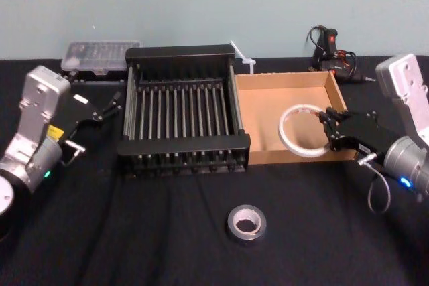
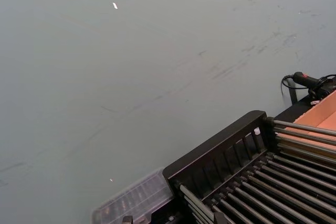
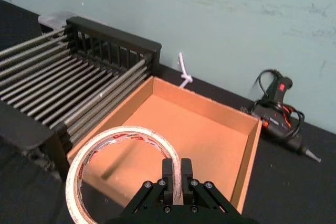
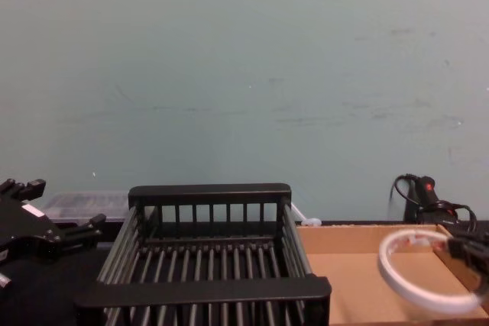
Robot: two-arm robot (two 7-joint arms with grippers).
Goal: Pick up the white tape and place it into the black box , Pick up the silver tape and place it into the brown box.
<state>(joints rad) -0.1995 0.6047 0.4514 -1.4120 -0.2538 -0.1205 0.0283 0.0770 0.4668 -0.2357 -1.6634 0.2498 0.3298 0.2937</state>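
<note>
Over brown box [image 1: 265,122], head view's right, right gripper [image 1: 328,125] pinches white tape [image 1: 284,132]; right wrist view adds its red print. Left gripper [image 1: 107,106] gapes at left; silver tape [image 1: 233,224] lies bottom centre.

The worktop [image 1: 167,252] is covered in black; the black box [image 1: 184,143] sits at its middle, the brown box [image 1: 268,118] touching its right side; the silver tape [image 1: 246,223] lies flat nearer the front; a clear plastic case [image 1: 100,56], a small white piece [image 1: 242,57] and a black corded tool [image 1: 332,48] lie along the back edge.
</note>
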